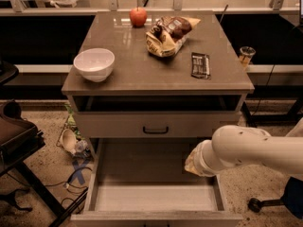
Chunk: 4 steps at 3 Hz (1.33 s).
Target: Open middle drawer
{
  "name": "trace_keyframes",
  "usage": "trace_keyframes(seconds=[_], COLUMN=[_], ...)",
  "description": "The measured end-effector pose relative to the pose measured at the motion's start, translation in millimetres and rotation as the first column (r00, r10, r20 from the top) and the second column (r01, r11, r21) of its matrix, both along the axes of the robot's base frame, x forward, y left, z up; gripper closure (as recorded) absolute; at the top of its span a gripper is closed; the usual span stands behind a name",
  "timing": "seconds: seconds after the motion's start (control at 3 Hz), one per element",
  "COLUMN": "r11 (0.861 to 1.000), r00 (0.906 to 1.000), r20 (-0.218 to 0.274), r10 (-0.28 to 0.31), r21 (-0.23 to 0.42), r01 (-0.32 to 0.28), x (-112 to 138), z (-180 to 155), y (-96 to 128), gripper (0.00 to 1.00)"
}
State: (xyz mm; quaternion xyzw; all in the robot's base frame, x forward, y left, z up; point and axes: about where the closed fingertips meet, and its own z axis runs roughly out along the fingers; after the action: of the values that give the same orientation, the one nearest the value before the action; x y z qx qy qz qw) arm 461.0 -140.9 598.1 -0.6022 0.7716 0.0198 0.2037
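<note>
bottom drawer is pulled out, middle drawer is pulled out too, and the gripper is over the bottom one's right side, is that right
No. The middle drawer is pulled out, as the camera view shows. The gripper is over its right side, not the bottom one's.
</note>
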Motion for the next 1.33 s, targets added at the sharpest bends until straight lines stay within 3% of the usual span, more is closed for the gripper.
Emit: trace_keyframes(seconds=[0.67,1.33], r11=[0.995,0.984], r00=[0.9921,0.9759], r20=[-0.089,-0.167], r10=[0.089,0.141], r21=[0.049,0.135], r01=[-0.085,-0.119], x=[32,3], z=[-110,-182], y=[20,6], gripper=[1.0,1.0])
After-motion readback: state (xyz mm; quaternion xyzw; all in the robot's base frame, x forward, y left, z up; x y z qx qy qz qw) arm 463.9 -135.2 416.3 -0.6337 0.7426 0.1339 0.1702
